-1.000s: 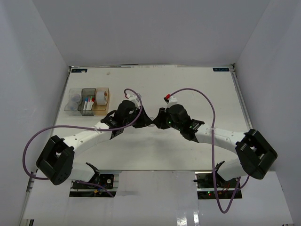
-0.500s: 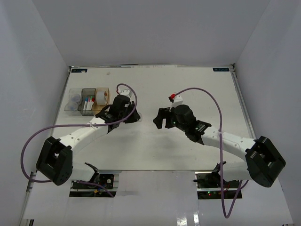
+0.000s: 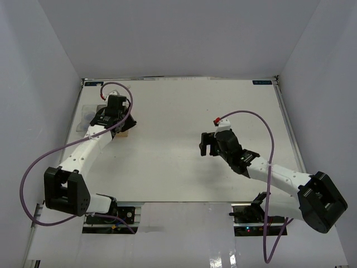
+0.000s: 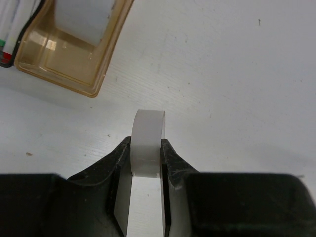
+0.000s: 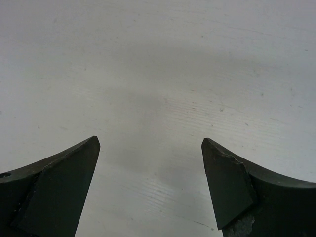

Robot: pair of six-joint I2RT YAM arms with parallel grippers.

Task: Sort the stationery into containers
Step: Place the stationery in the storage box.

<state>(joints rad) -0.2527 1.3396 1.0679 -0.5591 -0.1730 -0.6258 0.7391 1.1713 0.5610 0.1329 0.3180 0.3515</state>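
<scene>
My left gripper [image 4: 145,148] is shut on a whitish tape roll [image 4: 147,127], which stands on edge between its fingers. It hangs over the table just near-right of the amber-orange bin [image 4: 59,69]. That bin holds another whitish tape roll [image 4: 81,17]. Marker ends [image 4: 9,34] show at the top left edge. From above, the left gripper [image 3: 114,115] covers most of the bin row; only the clear bin [image 3: 85,115] and a corner of the amber-orange bin peek out. My right gripper [image 5: 150,145] stands open and empty over bare table, mid-right in the top view [image 3: 204,144].
White walls close in the table [image 3: 178,106] on three sides. Purple cables loop off both arms. The arm bases sit at the near edge.
The grippers were together at mid-table. The right gripper opened and drew back to the right. The left arm swung far left to the bins with the tape roll.
</scene>
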